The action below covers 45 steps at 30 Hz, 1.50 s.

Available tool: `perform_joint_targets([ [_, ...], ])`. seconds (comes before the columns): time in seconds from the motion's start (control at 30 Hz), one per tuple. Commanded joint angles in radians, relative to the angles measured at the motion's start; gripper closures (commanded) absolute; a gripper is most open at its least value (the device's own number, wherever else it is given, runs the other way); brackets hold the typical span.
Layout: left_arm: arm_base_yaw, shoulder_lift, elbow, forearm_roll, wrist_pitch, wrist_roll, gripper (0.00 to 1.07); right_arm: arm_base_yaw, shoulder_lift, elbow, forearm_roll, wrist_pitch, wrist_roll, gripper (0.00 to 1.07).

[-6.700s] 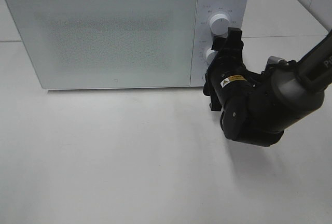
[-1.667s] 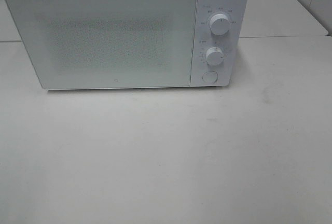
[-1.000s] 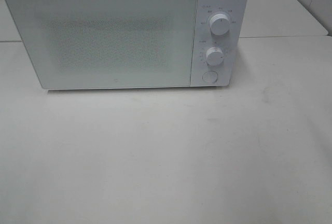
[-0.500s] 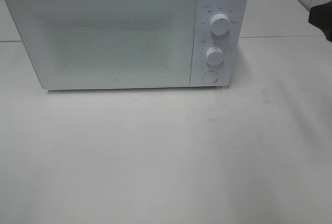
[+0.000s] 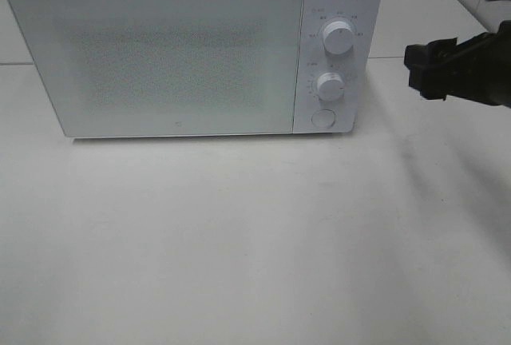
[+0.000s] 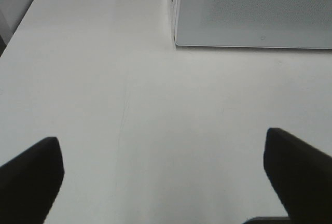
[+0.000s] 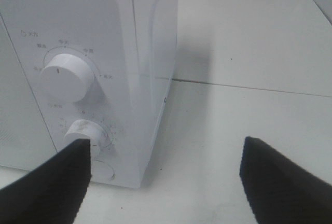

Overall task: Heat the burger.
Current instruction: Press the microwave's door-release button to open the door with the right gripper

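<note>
With the burger out of sight, probably behind the closed microwave (image 5: pixel 160 57) door, bring your right jaws, spread wide and empty at 3 o'clock of the lower dial (image 5: pixel 329 86), in level and square onto it, while your left jaws hang open and empty over the desk (image 6: pixel 129 105); the lettering around the lower dial is too small to read.

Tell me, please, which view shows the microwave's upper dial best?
The right wrist view: the upper dial is close and unobstructed. The exterior high view shows it small. The left wrist view shows only the microwave door.
</note>
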Motion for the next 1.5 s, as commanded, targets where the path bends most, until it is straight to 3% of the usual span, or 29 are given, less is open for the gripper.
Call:
perform_joint_targets([
  [0.03, 0.0, -0.008, 0.002, -0.005, -0.009, -0.002, 0.06, 0.07, 0.049, 0.017, 0.135, -0.101, -0.118, 0.32],
  [0.27, 0.0, -0.008, 0.002, -0.005, -0.009, -0.002, 0.06, 0.243, 0.151, 0.026, 0.394, -0.251, -0.274, 0.32],
  [0.73, 0.0, -0.008, 0.002, -0.005, -0.009, -0.002, 0.06, 0.487, 0.356, 0.024, 0.638, -0.555, -0.278, 0.32],
  [1.23, 0.0, -0.008, 0.002, -0.005, -0.009, -0.002, 0.06, 0.52, 0.417, 0.024, 0.649, -0.587, -0.124, 0.32],
  [1.5, 0.0, -0.008, 0.002, -0.005, -0.009, -0.002, 0.06, 0.52, 0.417, 0.024, 0.648, -0.564, 0.254, 0.32],
])
